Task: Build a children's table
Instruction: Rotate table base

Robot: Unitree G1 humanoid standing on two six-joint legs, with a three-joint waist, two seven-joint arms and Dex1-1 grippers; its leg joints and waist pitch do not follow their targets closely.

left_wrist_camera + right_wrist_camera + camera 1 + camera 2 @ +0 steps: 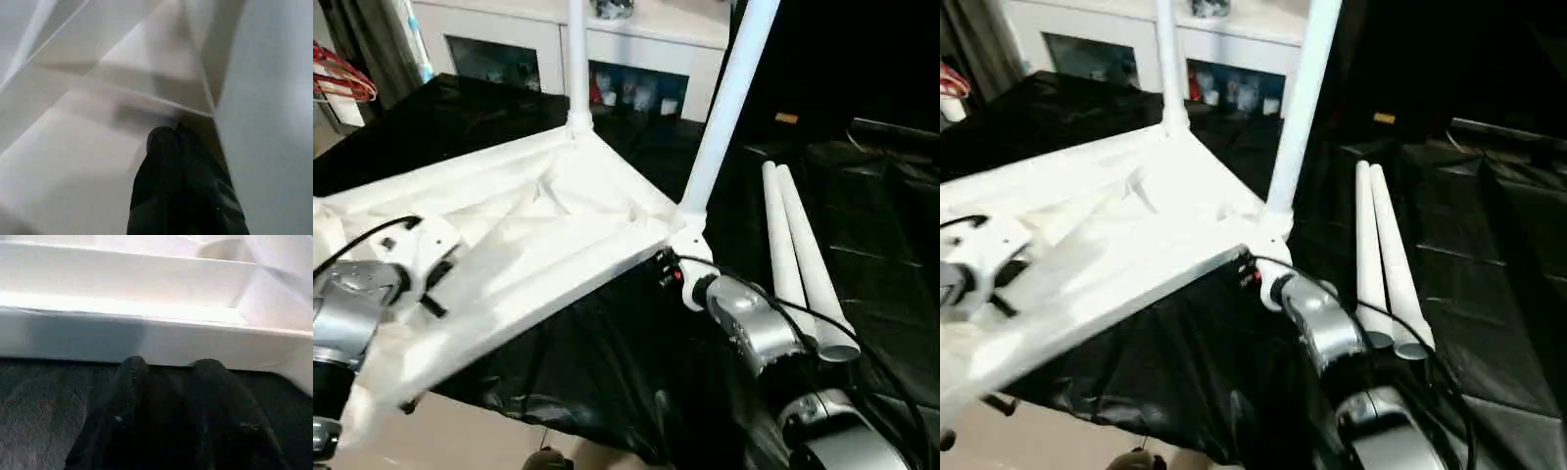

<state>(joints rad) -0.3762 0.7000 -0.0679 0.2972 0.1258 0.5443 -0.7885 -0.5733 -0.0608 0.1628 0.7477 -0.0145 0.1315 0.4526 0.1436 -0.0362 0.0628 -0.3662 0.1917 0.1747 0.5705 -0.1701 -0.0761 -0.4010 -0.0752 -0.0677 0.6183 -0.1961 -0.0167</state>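
left hand (177,131) clenched, black fingers (161,147) pressed together, tips down against the ribbed underside of the tabletop (548,235) where two ribs meet. nothing between them. left forearm comes in low at the near-left end of the tabletop, wrist bent in over the slab.

right hand (166,363): two fingers (129,374) side by side with a narrow gap, tips just short of the tabletop's white side wall, over the black sheet. cannot tell if they touch the wall; nothing seen gripped. right forearm (754,323) reaches forward to the tabletop's near-right corner, cable looped along it.

children's table is upside down, tabletop tilted, its near-left end hanging out past the table's front edge over the floor (489,431). two legs seated in corner sockets: one at the far corner (578,59), upright; one at the right corner (724,108), leaning right. two spare legs (798,255) lie side by side, touching, on the sheet just right of the right forearm, open ends toward the robot.

table is covered with a glossy black plastic sheet (881,235), wrinkled. behind it a white cabinet (636,49) with glass doors, small items inside. red wire thing (342,78) at the far left. pale floor below the front edge.
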